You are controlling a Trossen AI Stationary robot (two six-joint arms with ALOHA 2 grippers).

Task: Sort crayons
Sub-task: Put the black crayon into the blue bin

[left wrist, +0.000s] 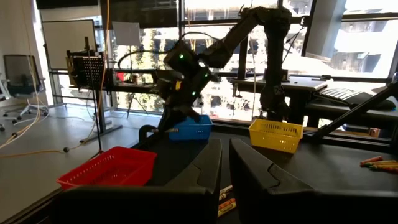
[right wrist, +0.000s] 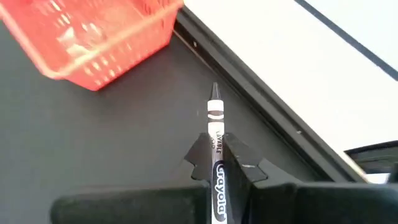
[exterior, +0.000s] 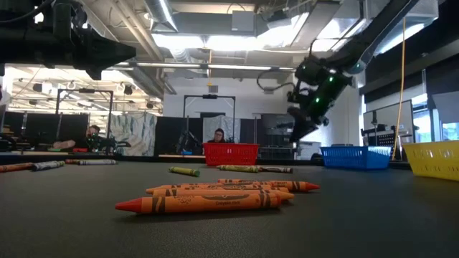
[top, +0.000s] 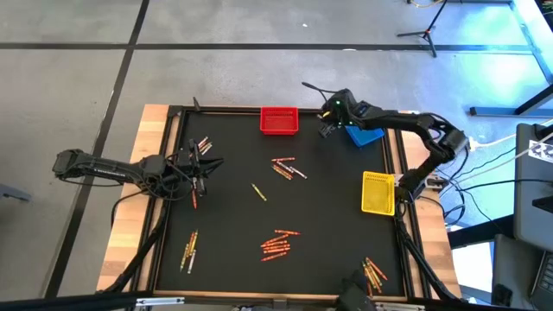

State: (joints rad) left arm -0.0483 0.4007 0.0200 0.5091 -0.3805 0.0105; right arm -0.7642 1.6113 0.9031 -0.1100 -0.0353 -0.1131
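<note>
Black table (top: 233, 225): crayons (top: 275, 245) scattered in small groups.
Right end effector (top: 328, 121): raised between red bin (top: 279, 120) and blue bin (top: 365, 135), clenched on a black crayon (right wrist: 216, 134).
Left end effector (top: 200, 164): at the table's left side, fingers nearly closed, nothing seen held.

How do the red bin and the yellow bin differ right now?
The red bin sits at the table's far edge, near the middle; the yellow bin sits at the right edge. Seen from above, the red bin lies crosswise and the yellow one lengthwise. Both are perforated plastic baskets.
</note>
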